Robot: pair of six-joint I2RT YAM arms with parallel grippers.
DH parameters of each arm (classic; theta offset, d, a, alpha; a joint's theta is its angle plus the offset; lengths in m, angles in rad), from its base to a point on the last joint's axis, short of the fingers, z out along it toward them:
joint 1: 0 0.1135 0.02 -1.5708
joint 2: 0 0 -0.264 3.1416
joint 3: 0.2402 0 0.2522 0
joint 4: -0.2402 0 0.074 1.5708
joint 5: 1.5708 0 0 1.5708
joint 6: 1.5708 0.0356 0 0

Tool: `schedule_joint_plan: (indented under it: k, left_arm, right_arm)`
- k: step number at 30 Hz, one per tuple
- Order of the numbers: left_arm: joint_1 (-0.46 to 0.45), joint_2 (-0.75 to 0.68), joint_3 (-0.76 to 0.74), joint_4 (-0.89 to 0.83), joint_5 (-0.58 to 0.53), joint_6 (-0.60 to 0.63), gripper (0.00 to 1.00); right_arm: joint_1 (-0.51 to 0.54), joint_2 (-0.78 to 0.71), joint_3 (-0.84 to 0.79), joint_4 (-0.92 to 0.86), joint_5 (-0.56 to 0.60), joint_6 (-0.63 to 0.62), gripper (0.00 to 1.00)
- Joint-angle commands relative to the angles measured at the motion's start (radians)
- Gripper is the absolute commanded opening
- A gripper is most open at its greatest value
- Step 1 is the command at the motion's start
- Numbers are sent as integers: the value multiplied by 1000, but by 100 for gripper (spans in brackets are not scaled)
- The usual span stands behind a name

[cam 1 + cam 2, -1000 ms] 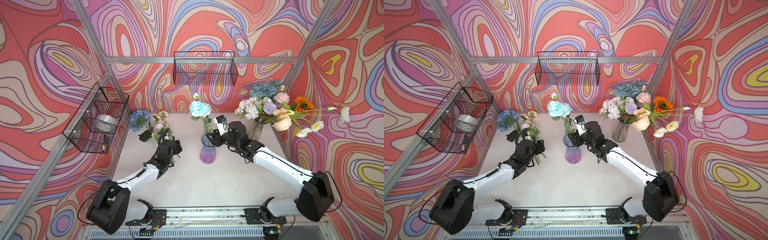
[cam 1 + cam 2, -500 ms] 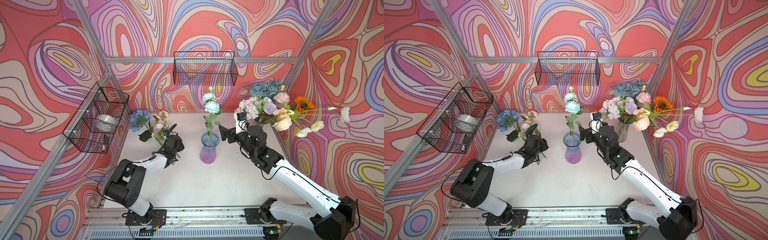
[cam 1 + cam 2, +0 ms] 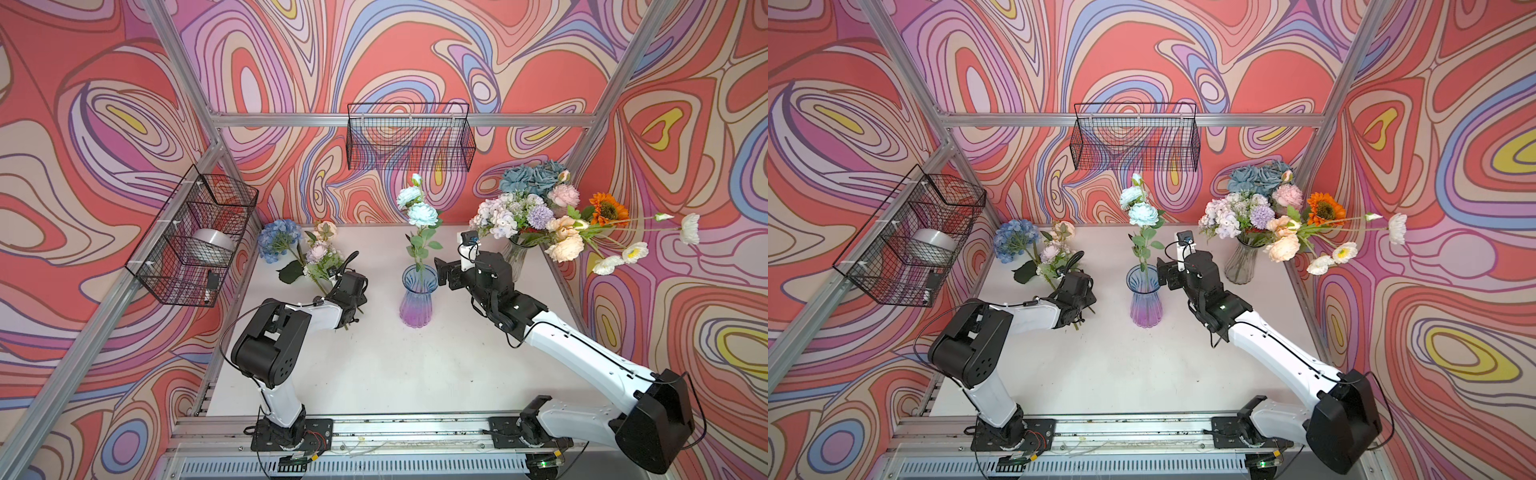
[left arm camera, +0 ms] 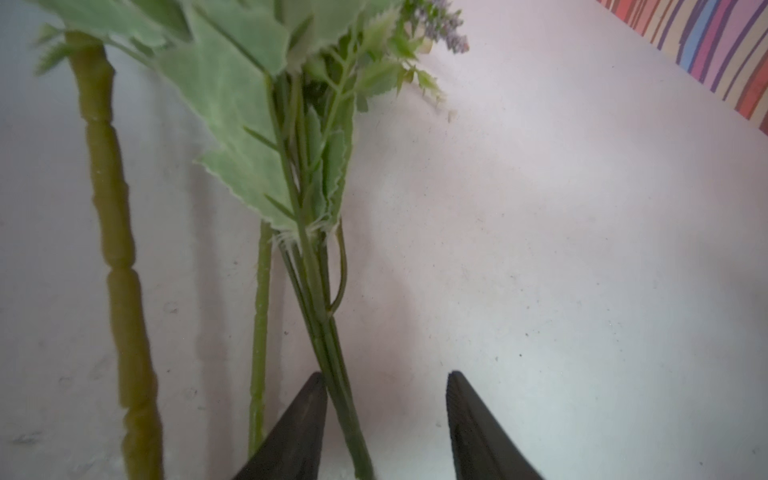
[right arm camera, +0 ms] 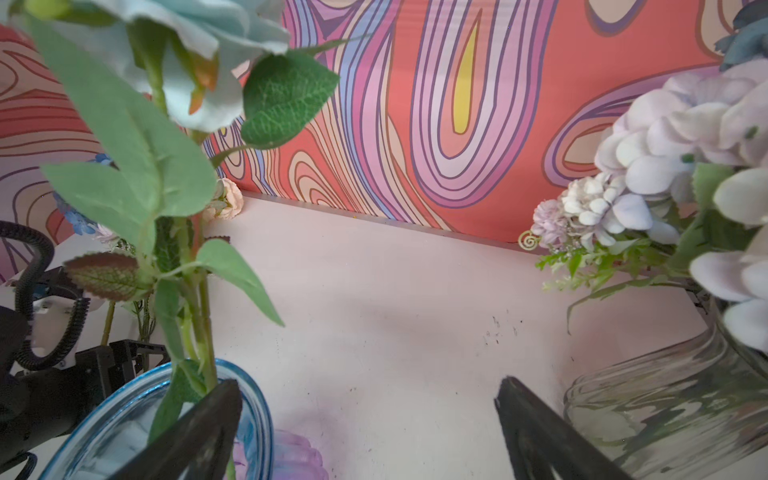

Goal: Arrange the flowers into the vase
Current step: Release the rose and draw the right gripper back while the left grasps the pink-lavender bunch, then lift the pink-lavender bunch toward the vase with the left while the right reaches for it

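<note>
While both pairs of jaws stand apart, pale-blue roses (image 3: 422, 215) stand upright in the vase (image 3: 418, 305).

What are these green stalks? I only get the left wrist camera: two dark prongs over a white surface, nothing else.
Observer: Those are flower stems. In both top views their blooms lie on the table near its back left corner.
Operator: Where is the vase?
Observer: A blue-to-purple vase stands mid-table, already holding one pale blue rose spray.
Operator: What is the other arm doing?
Observer: The right gripper is open and empty, beside that vase's rim.
</note>
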Motion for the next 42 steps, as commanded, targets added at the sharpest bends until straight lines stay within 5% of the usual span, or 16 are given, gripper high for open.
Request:
schedule_joint_plan:
  k: [1,6,12,19,26,33,42]
  left_arm:
    - [12,46,31,-24,-18,-33,46]
    - [20,95,46,-29,-4,-52,39]
    - [20,92,46,-12,23,-35,1]
    - [20,17,15,11,55,-66,0]
    - [19,-133,-60,112,162,-136,0]
    - [10,-234,-158,371,424,-114,0]
    - [8,-235,-365,817,520,-73,0]
  right_arm:
    - [2,2,24,9,11,-13,98]
    - [2,-8,22,8,20,-17,98]
    - [2,-28,13,12,23,-14,98]
    - [2,-68,-23,104,0,25,98]
    - [1,-66,61,3,-195,40,96]
    - [1,-64,69,34,-304,61,85]
    - [2,-78,73,41,-405,81,74]
